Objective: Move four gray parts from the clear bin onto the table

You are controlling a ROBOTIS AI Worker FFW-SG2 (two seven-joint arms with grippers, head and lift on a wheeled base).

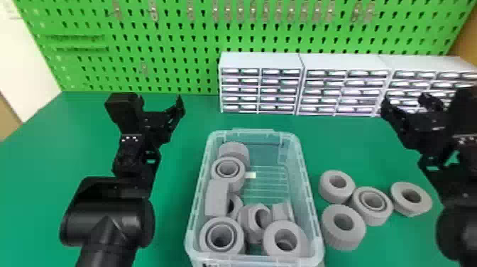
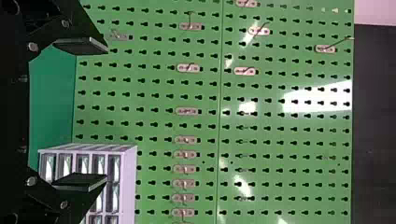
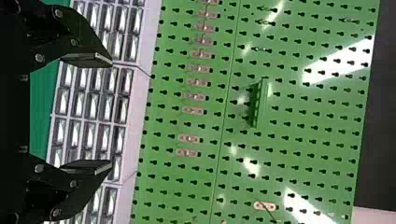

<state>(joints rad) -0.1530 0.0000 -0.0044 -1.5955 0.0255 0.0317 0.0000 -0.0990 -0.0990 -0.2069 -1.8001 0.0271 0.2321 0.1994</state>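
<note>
Head view: four thick, matte gray parts [image 1: 343, 238], round with wide bored holes, lie on the smooth green table [image 1: 170, 216], just right of the clear bin [image 1: 255, 261]. One has a stepped inner rim, another a flattened edge. More chunky gray rings [image 1: 221, 223] sit inside that see-through plastic tub, some tipped on their sides. Left gripper [image 1: 160, 101] and right gripper [image 1: 404, 101] flank it, raised, their flat black fingers spread wide.
</note>
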